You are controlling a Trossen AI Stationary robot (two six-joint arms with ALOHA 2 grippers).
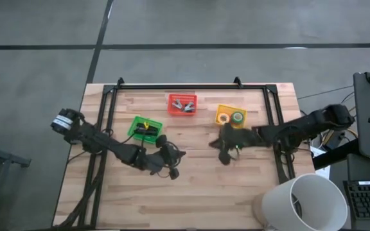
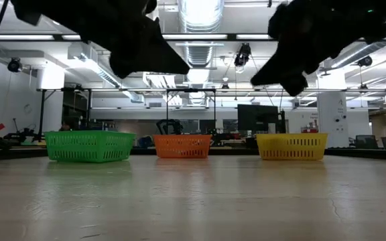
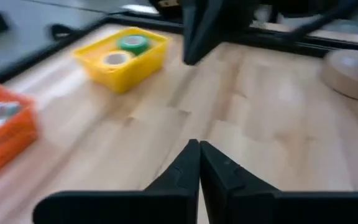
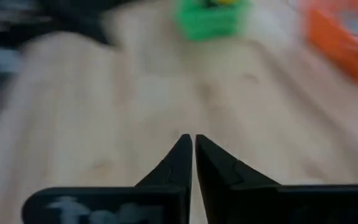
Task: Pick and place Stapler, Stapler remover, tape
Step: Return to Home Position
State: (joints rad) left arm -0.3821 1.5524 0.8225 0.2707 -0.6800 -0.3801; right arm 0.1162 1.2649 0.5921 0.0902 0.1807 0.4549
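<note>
Both hands off the table, baskets loaded.

The orange basket (image 1: 182, 96) sits at the far middle of the table (image 1: 191, 199) and holds pale blue-grey staple removers (image 1: 182, 105). On its left-arm side is the green basket (image 1: 133, 123), with the dark stapler (image 1: 146, 129) inside. On its right-arm side is the yellow basket (image 1: 230, 108), holding a green tape (image 3: 133, 42) and a pale yellow tape (image 3: 117, 58). The left hand (image 3: 199, 149) hangs above bare wood nearer the front edge than the orange basket, its fingers pressed together on nothing. The right hand (image 4: 189, 142) hangs further to the right-arm side, just before the yellow basket, its fingers likewise pressed together and empty.
</note>
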